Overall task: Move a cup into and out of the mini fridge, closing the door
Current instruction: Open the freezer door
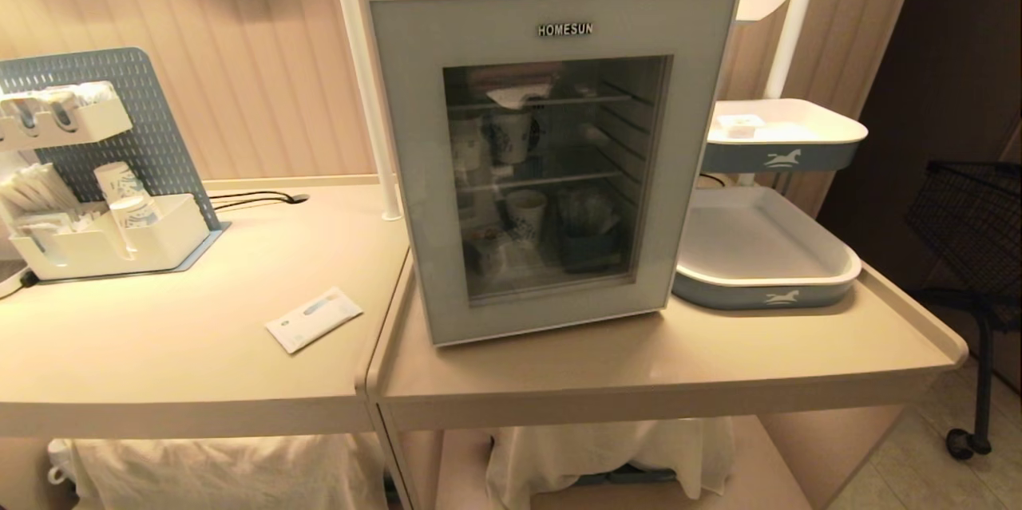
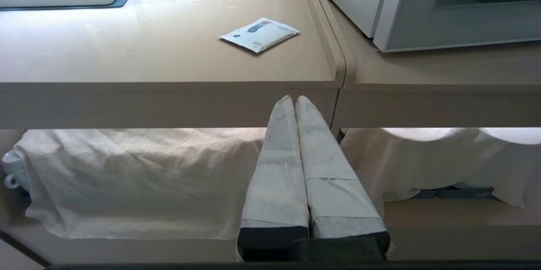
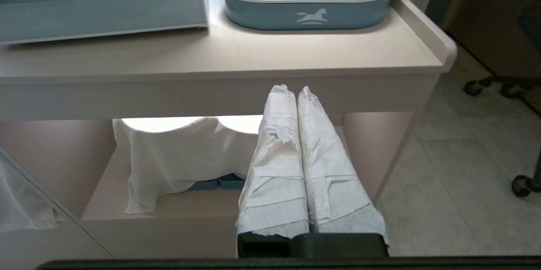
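Two beige counters (image 1: 200,350) abutting, mini fridge (image 1: 551,159) door (image 1: 415,175) shut, both end effectors (image 2: 294,100) (image 3: 290,90) closed, empty

The door (image 1: 415,175) is showing a smooth matt grey-blue frame around dark glossy glass. The beige countertop (image 1: 718,358) is gleaming softly, smooth. Crumpled white cloth (image 2: 139,181) is hanging matt at lower left. Both grippers' fingers (image 3: 279,151) are wearing rough white wrapping.

Left gripper (image 2: 294,99) and right gripper (image 3: 291,89): long tapered fingers wrapped in white tape, on black bases.
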Available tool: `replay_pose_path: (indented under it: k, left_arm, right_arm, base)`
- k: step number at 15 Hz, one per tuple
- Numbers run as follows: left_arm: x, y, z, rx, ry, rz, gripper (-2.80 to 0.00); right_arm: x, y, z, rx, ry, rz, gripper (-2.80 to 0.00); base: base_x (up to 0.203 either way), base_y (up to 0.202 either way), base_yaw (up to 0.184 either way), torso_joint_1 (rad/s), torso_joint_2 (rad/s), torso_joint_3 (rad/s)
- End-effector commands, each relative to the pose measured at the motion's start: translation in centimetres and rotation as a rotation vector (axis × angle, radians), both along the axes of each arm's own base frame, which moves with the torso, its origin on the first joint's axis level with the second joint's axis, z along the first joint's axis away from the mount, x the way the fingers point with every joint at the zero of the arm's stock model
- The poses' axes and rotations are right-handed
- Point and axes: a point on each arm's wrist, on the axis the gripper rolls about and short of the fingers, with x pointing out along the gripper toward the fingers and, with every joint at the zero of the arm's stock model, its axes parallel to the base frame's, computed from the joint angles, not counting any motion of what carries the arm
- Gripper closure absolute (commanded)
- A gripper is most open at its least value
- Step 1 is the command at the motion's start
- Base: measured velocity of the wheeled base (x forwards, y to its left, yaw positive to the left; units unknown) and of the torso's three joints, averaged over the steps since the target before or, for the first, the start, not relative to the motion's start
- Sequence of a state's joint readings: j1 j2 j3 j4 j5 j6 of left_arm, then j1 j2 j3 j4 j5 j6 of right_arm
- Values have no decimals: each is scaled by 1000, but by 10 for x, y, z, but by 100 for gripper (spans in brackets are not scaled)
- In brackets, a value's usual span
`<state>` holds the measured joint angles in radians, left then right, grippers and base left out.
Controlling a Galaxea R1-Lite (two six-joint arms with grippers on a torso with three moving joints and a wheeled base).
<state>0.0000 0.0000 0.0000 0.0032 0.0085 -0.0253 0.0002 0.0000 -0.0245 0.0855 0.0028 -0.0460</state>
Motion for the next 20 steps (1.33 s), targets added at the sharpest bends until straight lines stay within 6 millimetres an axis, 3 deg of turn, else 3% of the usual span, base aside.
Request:
replay_pose_path:
  k: [1, 4, 8, 10, 13, 15, 17, 20]
  left_arm:
    - [0, 0, 0, 5, 1, 1, 0]
    - [-2, 0, 6, 25, -13, 1, 0]
    - [-18, 0, 83, 26, -56, 21, 0]
    - [-5, 1, 124, 16, 8, 36, 0]
    - [40, 1, 171, -22, 125, 41, 0]
    - [80, 0, 189, -48, 191, -6, 0]
    - [129, -3, 196, -75, 251, -98, 0]
    - [206, -8, 191, -153, 336, -272, 0]
  right_arm:
    - [0, 0, 0, 5, 2, 0, 0]
    - [0, 0, 0, 5, 3, 0, 0]
    - [0, 0, 0, 5, 3, 0, 0]
    - [0, 0, 0, 5, 2, 0, 0]
    - [0, 0, 0, 5, 2, 0, 0]
    - [0, 0, 0, 5, 2, 0, 0]
    - [0, 0, 0, 5, 2, 0, 0]
    - [0, 0, 0, 5, 2, 0, 0]
  base:
    - [0, 0, 0, 0, 0, 0]
    - [0, 0, 0, 0, 0, 0]
    - [0, 0, 0, 0, 0, 0]
    - [0, 0, 0, 0, 0, 0]
    - [0, 0, 0, 0, 0, 0]
    - [0, 0, 0, 0, 0, 0]
    - [0, 0, 0, 0, 0, 0]
    - [0, 0, 0, 0, 0, 0]
